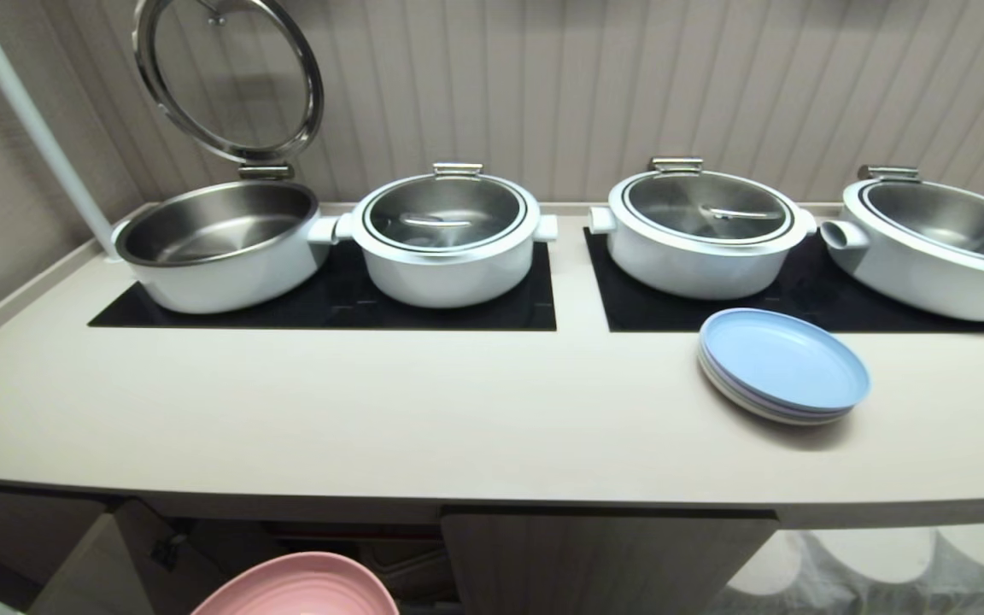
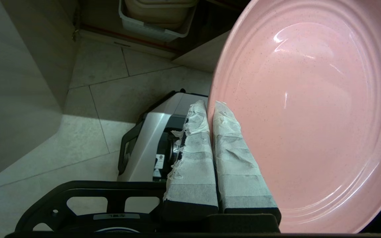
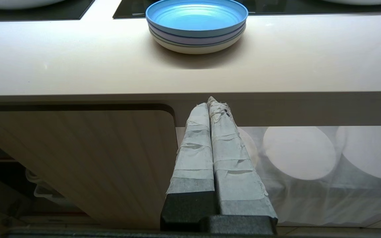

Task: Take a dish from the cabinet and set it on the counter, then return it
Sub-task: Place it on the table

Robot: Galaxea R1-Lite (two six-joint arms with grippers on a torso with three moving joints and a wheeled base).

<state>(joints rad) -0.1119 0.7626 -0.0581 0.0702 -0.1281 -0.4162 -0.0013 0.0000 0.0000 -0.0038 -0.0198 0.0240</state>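
Observation:
The pink dish hangs in the air in front of the cabinet, below counter height; its upper part shows at the bottom edge of the head view. My left gripper is shut on the dish's rim, one taped finger on each face. The cream counter lies above and beyond it. The cabinet stands under the counter, its left door swung open, its right door shut. My right gripper is shut on nothing, held low before the counter's front edge.
A stack of blue, lavender and cream plates rests on the counter's right part. Several white pots sit on black cooktop panels; the leftmost pot has its lid raised. A white bin sits inside the cabinet. My own base is on the tiled floor.

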